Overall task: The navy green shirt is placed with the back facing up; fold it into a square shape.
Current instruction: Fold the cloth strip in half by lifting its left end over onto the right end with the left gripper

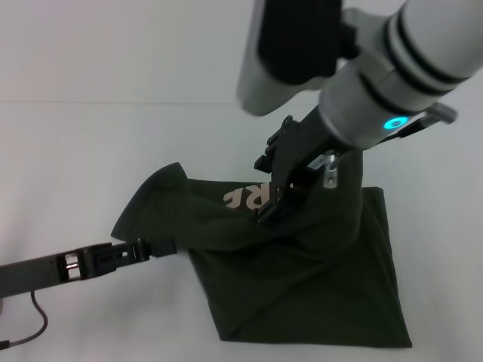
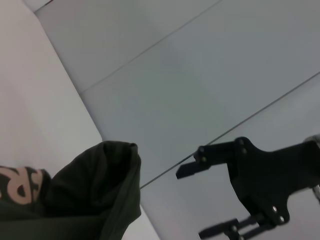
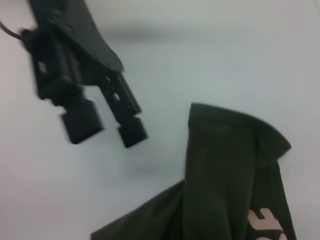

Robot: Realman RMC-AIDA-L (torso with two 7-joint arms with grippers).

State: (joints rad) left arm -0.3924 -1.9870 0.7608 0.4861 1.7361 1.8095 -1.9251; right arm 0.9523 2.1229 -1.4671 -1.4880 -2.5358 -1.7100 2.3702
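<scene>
The navy green shirt is lying at lower centre-right of the head frame, partly folded: its lower portion is resting flat on the white surface, while an upper fold is lying loosely over it, turning cream lettering outward at frame centre. The folded cloth is peaking toward the left, but no side is being carried across the body of the garment to make a fold line. The right tool is sitting at frame centre, above the loose fold just beside the lettering, and is not pinching the cloth there. The left tool is reaching in low from the lower left, its tip in the air above the shirt's left edge; it is not gripping that edge. The left wrist view is showing the far tool's fingers standing apart, though cloth between them is not visible there. The square is not yet formed.
</scene>
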